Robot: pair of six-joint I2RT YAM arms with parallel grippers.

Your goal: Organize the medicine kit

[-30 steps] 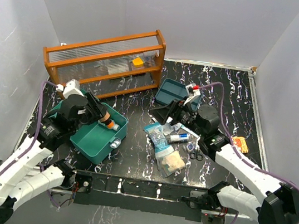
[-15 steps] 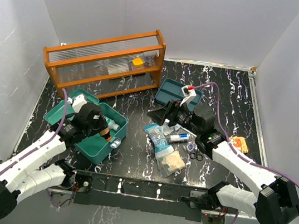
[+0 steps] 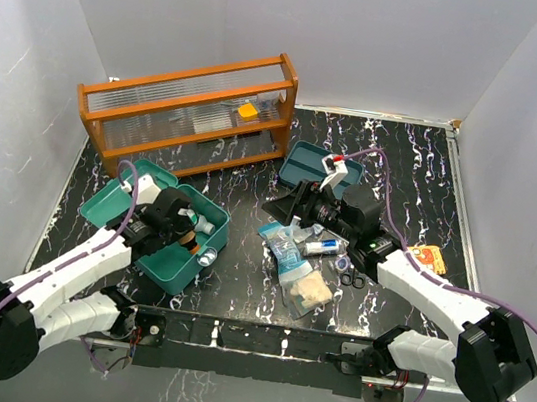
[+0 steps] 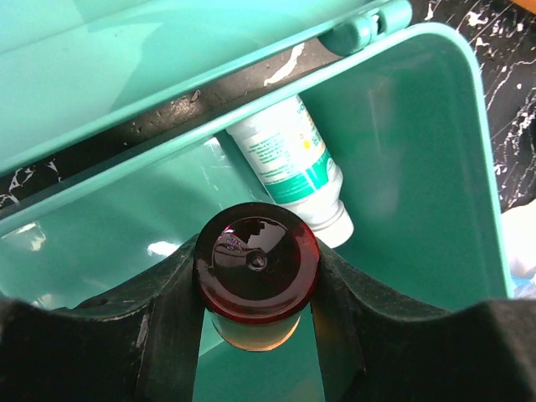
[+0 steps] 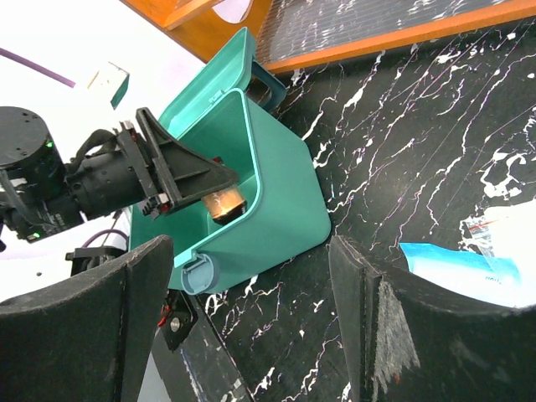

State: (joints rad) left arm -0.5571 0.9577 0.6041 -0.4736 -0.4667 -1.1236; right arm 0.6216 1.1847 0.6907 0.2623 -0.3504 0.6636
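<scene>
The teal medicine kit [image 3: 174, 260] stands open at the left with its lid [image 3: 109, 201] laid back. Its tray insert [image 3: 304, 164] sits apart, right of the rack. My left gripper [image 3: 181, 230] reaches into the box, shut on an amber bottle [image 4: 255, 276] held base toward the camera, just above the box floor. A white bottle with a green label [image 4: 293, 163] lies inside by the hinge wall. My right gripper [image 5: 251, 318] hangs open and empty over the black table, between the box [image 5: 268, 193] and a blue pouch [image 5: 456, 264].
An orange-brown wooden rack [image 3: 191, 109] with ribbed clear panels stands at the back left. A pile of pouches and bags [image 3: 300, 261], scissors [image 3: 349, 272] and an orange packet [image 3: 432, 258] lie right of the box. White walls close in both sides.
My left gripper has moved down into the box with the amber bottle. The right arm has lowered slightly.
</scene>
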